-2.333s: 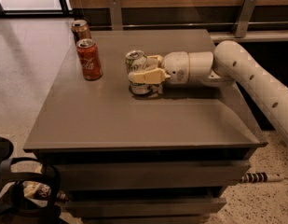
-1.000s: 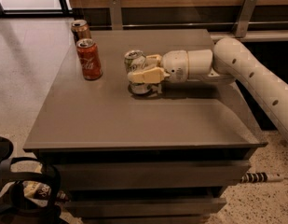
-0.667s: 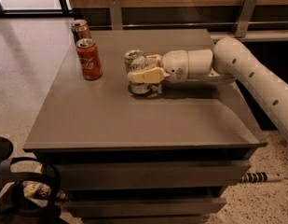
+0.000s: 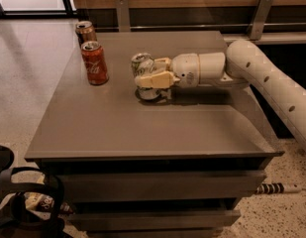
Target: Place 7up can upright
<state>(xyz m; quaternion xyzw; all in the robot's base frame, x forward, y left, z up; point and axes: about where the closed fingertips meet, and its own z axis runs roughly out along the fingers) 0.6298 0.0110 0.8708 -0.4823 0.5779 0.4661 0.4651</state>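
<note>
The 7up can (image 4: 143, 69), whitish-silver with green marks, stands upright on the grey table (image 4: 142, 128) near its middle. My gripper (image 4: 151, 75) reaches in from the right, its cream fingers (image 4: 153, 80) open around the can's body. The can's base rests on the tabletop. The white arm (image 4: 261, 78) stretches back to the right edge of the view.
A red Coca-Cola can (image 4: 94, 62) stands upright to the left of the 7up can. A copper-brown can (image 4: 85, 32) stands behind it at the table's far left corner. A wooden wall with metal brackets (image 4: 122, 11) runs behind the table. A dark bag (image 4: 19, 202) lies on the floor at the lower left.
</note>
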